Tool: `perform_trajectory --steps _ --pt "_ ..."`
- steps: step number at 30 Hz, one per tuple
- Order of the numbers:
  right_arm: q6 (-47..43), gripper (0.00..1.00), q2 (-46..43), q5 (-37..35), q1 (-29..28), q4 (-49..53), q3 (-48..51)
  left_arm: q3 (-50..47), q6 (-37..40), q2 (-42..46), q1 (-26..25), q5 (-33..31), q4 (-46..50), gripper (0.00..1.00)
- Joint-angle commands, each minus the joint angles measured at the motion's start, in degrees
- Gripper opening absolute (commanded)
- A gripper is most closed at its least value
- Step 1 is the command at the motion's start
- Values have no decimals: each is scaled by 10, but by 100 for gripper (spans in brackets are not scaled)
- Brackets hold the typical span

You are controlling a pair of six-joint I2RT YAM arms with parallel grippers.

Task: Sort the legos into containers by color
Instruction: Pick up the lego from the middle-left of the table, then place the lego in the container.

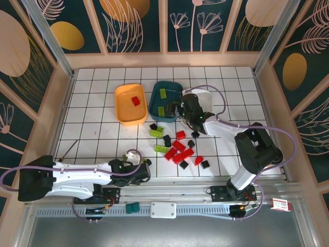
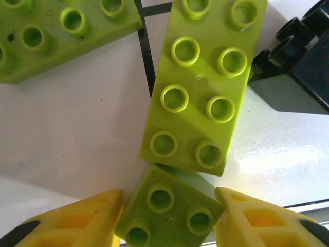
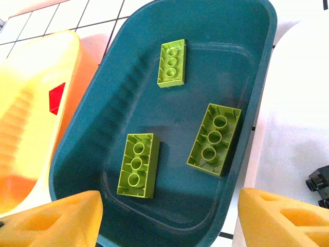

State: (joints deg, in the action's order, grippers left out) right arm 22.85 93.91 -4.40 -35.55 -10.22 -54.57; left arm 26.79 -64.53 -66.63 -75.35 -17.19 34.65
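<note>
The surface is white with a black grid. Tubs: orange tub, teal tub, white tub. Bricks: lime brick, red bricks, black bricks. The jaws are yellow. The walls are teal with a peach plant pattern.

A robot test cell (gridded tabletop, patterned panel walls).
</note>
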Motion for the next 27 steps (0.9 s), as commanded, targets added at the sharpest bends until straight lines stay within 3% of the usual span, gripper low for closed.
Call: perform_trajectory --steps 1,9,14,16,20,24,27 --pt "4 70 -17 -4 7 -14 9 9 2 2 -2 2 -13 38" --pt "9 70 -34 -3 21 -19 25 80 18 33 -1 -2 38 25" --pt "19 70 -60 -2 36 -26 54 178 68 20 7 -68 67 26" --pt "26 71 -71 0 38 -36 73 201 110 5 49 -78 54 23" --pt "38 71 -87 6 38 -43 102 222 219 -18 161 -63 -74 21" --pt "44 71 -102 11 38 -40 121 284 296 -104 262 -6 -194 21" --pt "47 70 -118 13 39 -35 134 368 330 -185 299 9 -230 21"
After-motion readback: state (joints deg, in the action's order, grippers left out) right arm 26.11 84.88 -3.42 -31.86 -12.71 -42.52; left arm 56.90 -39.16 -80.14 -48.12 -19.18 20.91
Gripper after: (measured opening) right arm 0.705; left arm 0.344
